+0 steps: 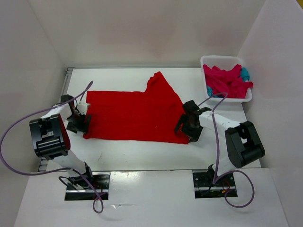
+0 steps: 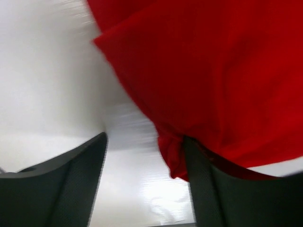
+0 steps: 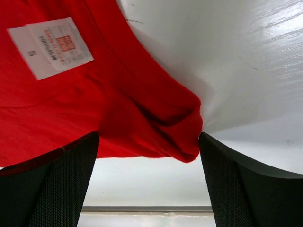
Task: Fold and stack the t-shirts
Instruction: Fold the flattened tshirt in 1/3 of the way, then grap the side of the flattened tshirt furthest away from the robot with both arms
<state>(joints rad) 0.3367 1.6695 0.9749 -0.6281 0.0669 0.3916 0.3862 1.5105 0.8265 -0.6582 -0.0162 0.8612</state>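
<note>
Judged soft and limp, the red t-shirt (image 1: 132, 116) is best taken at its near corners, each straddled by the unclenched left gripper (image 1: 81, 123) and right gripper (image 1: 183, 127).

The red t-shirt (image 1: 137, 113) is soft, matt cloth with a fine knit and no sheen. Its label (image 3: 51, 46), at ten o'clock in the right wrist view, is white, flat and printed; papery or woven, hard to tell. The table (image 1: 142, 153) is white, smooth and glossy, with faint streaks. The basket (image 1: 222, 59) at two o'clock is smooth white plastic, holding matt pink cloth (image 1: 227, 81) and teal cloth (image 1: 245, 73). The fingers (image 3: 52, 184) of the right gripper (image 3: 147, 139) are matt black with a fine dotted grain.
</note>
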